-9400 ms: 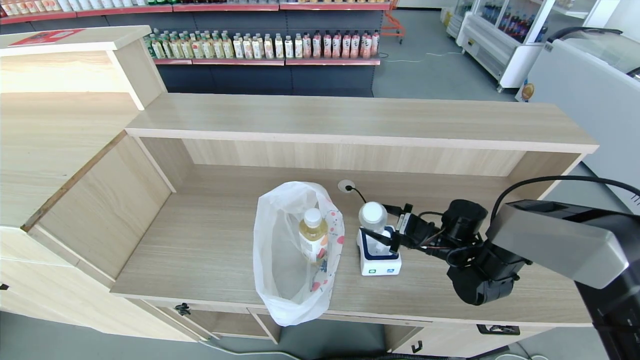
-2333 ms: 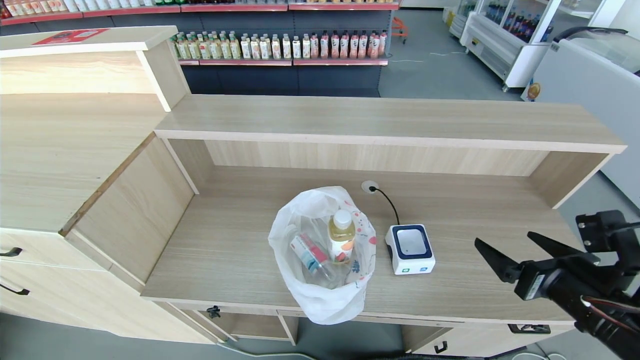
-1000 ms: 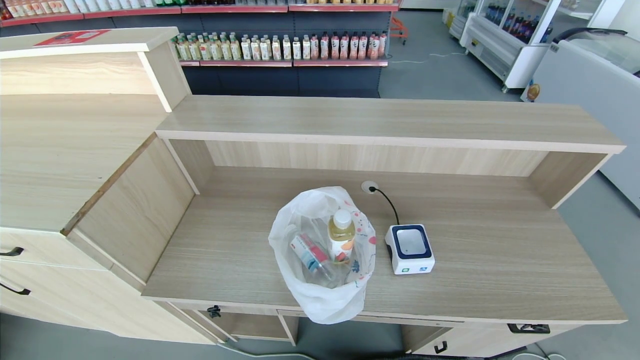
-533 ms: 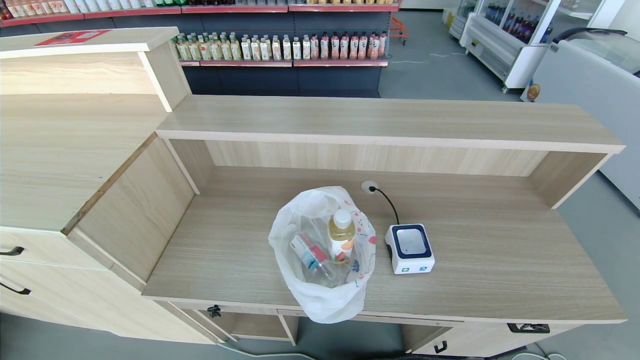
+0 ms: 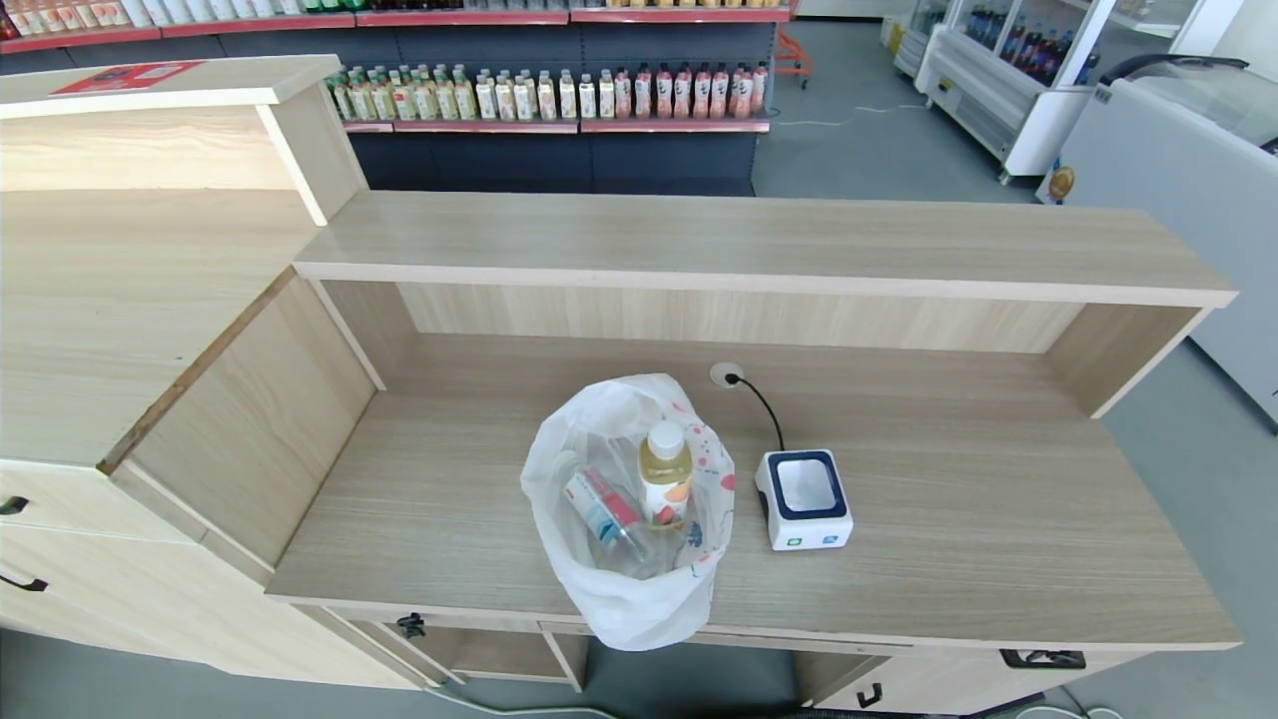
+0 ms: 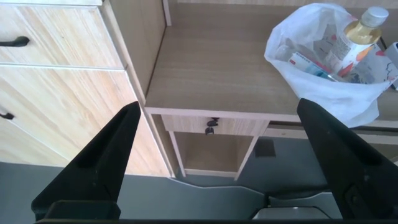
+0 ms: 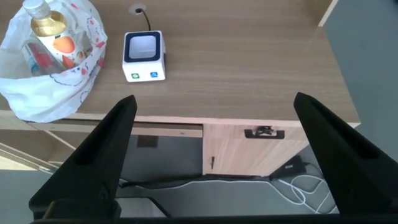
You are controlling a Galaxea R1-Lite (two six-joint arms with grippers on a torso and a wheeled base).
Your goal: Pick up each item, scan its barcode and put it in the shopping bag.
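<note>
Right gripper (image 7: 211, 99) has backed off the counter (image 5: 949, 519), spread empty like the left gripper (image 6: 219, 104); bottles (image 5: 664, 479) in bag (image 5: 611, 611), I reckon done

Light wood-grain counter (image 5: 949, 519) w/ raised back ledge carried two things. White square barcode scanner (image 5: 804, 499) w/ dark-blue frame sat approx. mid-counter. Translucent white plastic shopping bag (image 5: 639, 609) stood just left of scanner, base overhanging front edge. Thin black cable (image 5: 764, 407) ran from scanner back to round grommet hole (image 5: 725, 375) behind it.
</note>
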